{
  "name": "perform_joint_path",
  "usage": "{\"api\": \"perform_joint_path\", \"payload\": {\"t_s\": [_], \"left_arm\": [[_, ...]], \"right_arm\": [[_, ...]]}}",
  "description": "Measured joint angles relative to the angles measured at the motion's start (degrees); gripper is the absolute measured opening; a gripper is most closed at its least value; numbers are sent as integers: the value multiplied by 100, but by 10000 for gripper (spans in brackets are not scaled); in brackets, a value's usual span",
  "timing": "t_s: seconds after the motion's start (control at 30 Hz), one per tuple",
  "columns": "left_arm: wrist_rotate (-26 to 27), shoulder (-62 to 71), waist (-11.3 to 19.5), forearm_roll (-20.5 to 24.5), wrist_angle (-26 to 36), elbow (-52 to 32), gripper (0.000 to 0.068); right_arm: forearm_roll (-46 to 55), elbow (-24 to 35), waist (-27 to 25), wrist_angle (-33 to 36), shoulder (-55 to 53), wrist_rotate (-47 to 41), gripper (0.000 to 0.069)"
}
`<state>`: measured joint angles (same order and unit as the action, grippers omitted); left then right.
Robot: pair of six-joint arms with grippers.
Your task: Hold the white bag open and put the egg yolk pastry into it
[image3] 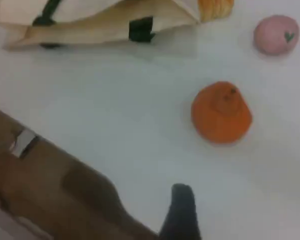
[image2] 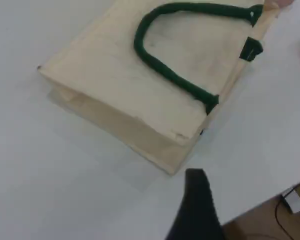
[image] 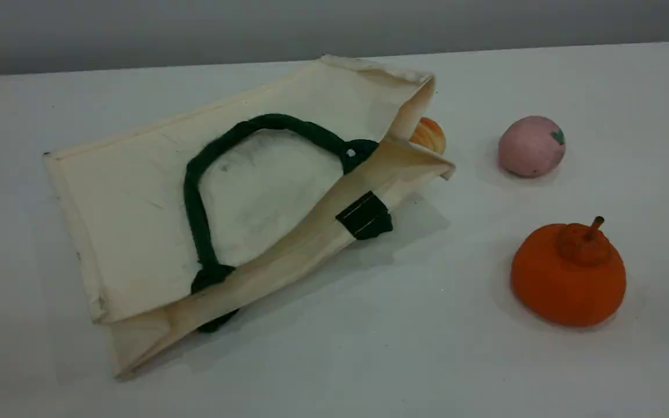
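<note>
scene view: white bag [image: 125, 191] lies flat, striped bread [image: 429, 134] at its mouth

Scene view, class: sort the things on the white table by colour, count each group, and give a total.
Cream-white: 1, the flat canvas tote bag with dark green rope handles.
Pink: 1, the round ball with a green leaf.
Orange: 2, the squat stemmed fruit and a striped piece half hidden behind the bag.
Total: 4
</note>
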<state>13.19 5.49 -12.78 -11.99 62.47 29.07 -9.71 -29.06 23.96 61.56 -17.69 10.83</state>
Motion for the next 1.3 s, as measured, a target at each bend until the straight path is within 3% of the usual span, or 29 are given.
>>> {"api": "perform_joint_path", "payload": {"t_s": [0.23, 0.53, 0.63, 0.87, 1.03, 1.3], "left_arm": [[68, 0, 0, 415, 1, 5, 492], [68, -42, 25, 428, 6, 5, 492], [68, -172, 288, 430, 19, 5, 491], [68, -420, 1138, 436, 19, 5, 491], [68, -560, 1278, 430, 22, 5, 491], [68, -554, 1273, 437, 22, 5, 491]], "right_arm": [[-4, -8, 6, -20, 0, 0, 545], [-22, -13, -71, -3, 120, 0, 545], [-60, -13, -430, -3, 445, 11, 545], [-60, -13, -1787, 17, 1679, 11, 545], [-67, -13, -2126, 21, 1779, 6, 545], [-68, -13, -2115, 2, 1769, 6, 545]]}}
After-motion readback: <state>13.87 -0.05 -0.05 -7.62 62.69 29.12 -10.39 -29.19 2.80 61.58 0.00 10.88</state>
